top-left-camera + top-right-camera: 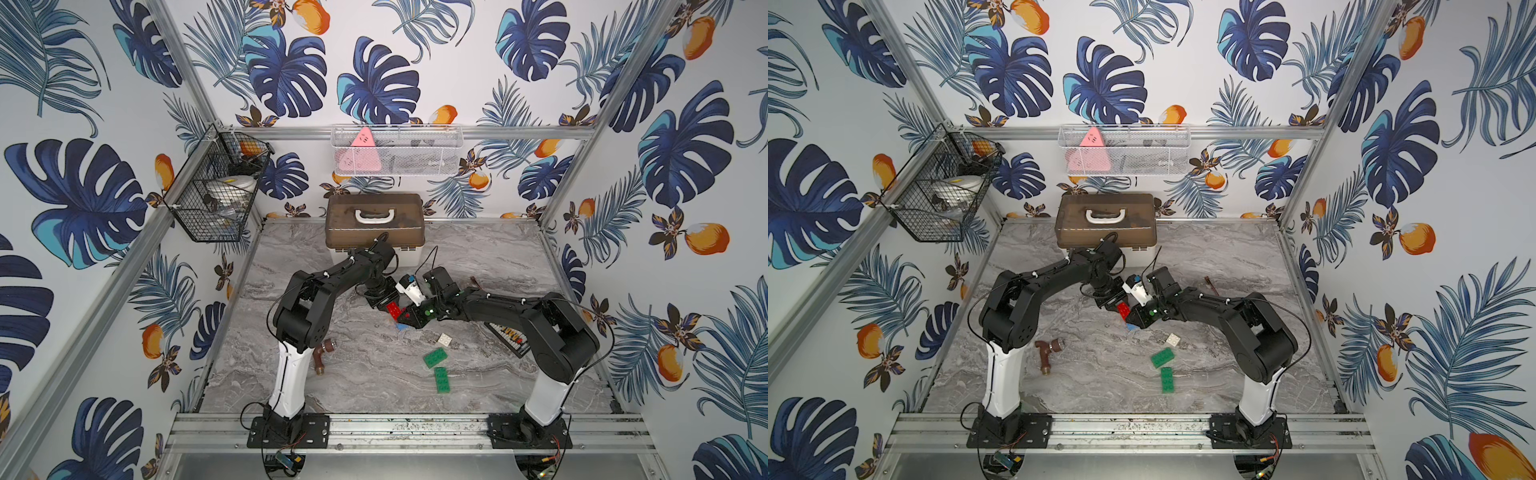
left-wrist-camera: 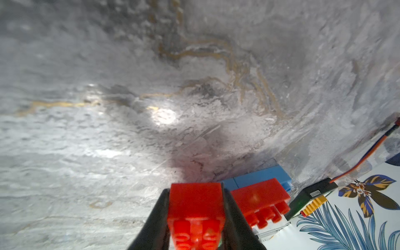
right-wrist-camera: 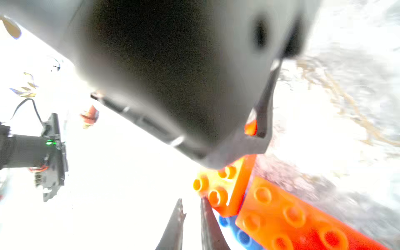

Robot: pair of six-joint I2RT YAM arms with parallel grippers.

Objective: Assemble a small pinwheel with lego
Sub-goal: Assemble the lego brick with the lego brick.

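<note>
Your left gripper (image 2: 195,193) is clamped across the sides of a red brick (image 2: 195,208), low over the table (image 2: 108,140), while your right gripper (image 3: 192,206) sits with its jaws nearly together and nothing between them, just beside the small stack. That stack is a second red brick (image 2: 259,194) lying on a blue brick (image 2: 257,176), right next to the held one; whether they touch is unclear. The step looks like seating the held brick on the blue one, so keep it level, line it up over the blue studs, then press straight down. Brace the stack with the closed right fingers, since it could skid on the smooth table. The remaining pieces, a white brick (image 1: 445,340) and two green bricks (image 1: 435,357) (image 1: 441,379), lie loose nearer the robot, well apart from the stack. Behind it, the brown-lidded box (image 1: 375,224) is shut, the black wire basket (image 1: 216,195) holds something white, and the white mesh basket (image 1: 397,151) holds a pink triangular item.
</note>
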